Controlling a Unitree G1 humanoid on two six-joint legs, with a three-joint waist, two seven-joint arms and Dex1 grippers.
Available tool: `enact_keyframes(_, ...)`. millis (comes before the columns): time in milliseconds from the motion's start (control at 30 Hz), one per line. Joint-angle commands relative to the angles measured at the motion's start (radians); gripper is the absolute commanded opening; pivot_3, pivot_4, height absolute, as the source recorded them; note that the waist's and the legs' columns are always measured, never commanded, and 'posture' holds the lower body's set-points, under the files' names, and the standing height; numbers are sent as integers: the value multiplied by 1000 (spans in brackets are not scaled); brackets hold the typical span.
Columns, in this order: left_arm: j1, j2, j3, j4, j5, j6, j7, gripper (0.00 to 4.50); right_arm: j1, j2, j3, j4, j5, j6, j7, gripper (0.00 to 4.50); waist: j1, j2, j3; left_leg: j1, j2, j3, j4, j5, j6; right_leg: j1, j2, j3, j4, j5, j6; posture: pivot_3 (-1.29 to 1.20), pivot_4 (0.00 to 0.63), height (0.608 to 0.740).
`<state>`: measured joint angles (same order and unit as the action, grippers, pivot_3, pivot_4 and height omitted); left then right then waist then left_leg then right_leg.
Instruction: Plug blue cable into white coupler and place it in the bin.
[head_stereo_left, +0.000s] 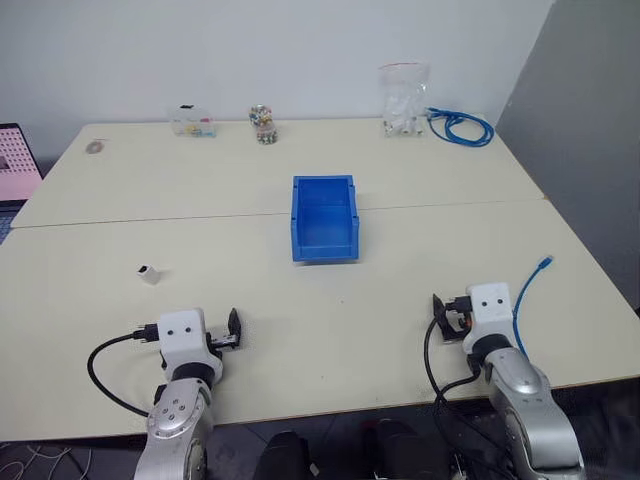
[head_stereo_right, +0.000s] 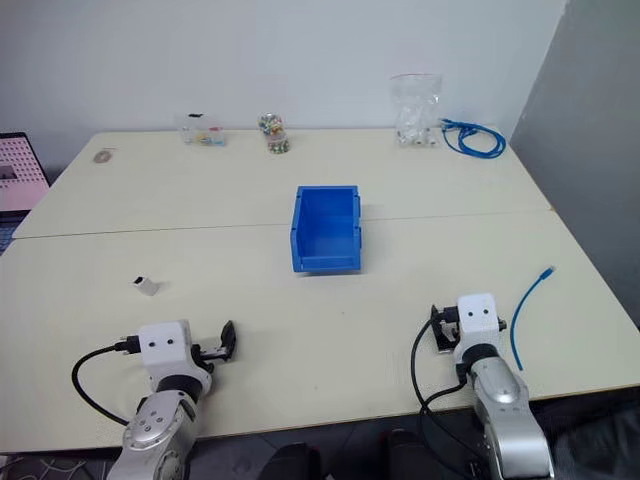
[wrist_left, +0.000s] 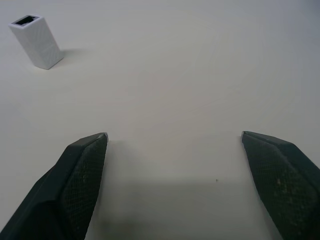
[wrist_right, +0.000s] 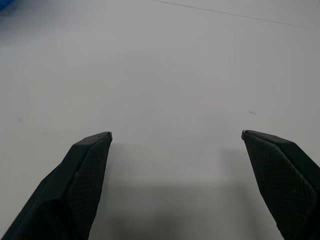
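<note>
Both of your grippers stand spread wide and empty over the near edge of the table (head_stereo_left: 120, 370). The left gripper (wrist_left: 174, 145) and right gripper (wrist_right: 175, 145) have nothing between their fingers, only bare tabletop ahead.

Taking the table as a clock face with six o'clock at your body, the coupler (head_stereo_left: 149, 273) stands alone at about eight o'clock, beyond the left gripper and to its outer side, well apart from it. In the left wrist view it sits upright with its dark opening facing up. The cable (head_stereo_left: 526, 300) lies at about four o'clock, just beside the right wrist on its outer side, its clear plug end pointing away from you. The bin (head_stereo_left: 324, 218) sits near the centre, its lower lip towards you. A coiled bundle (head_stereo_left: 462, 127) at one o'clock is not your part.

Handling judgement: the coupler looks light, hard and smooth, liable to tip or skid if nudged. Take it across its long flat sides, low down, leaving the opening clear. The cable appears thin and limp, so it will droop. Grip it close behind the plug, where it should be stiffest, so you can steer the plug into the opening.
</note>
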<state>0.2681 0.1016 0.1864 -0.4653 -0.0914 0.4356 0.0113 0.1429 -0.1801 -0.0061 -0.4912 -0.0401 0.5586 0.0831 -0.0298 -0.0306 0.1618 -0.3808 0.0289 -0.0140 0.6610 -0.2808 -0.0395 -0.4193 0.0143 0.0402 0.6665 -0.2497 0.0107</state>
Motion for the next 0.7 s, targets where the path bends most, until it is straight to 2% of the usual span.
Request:
enact_keyframes(33, 11, -6, 11, -50, 4, -12, 9, 4500, 13, 3, -19, -63, -10, 2, -17, 4417, 0, 0, 0, 0, 0, 0, 0, 0, 0, 0, 0, 0, 0, 0, 0, 0, 150, 740)
enact_keyframes(700, 20, -27, 24, -38, 12, -31, 26, 4500, -1, 5, -17, -58, -18, 7, -7, 4417, 0, 0, 0, 0, 0, 0, 0, 0, 0, 0, 0, 0, 0, 0, 0, 0, 150, 740)
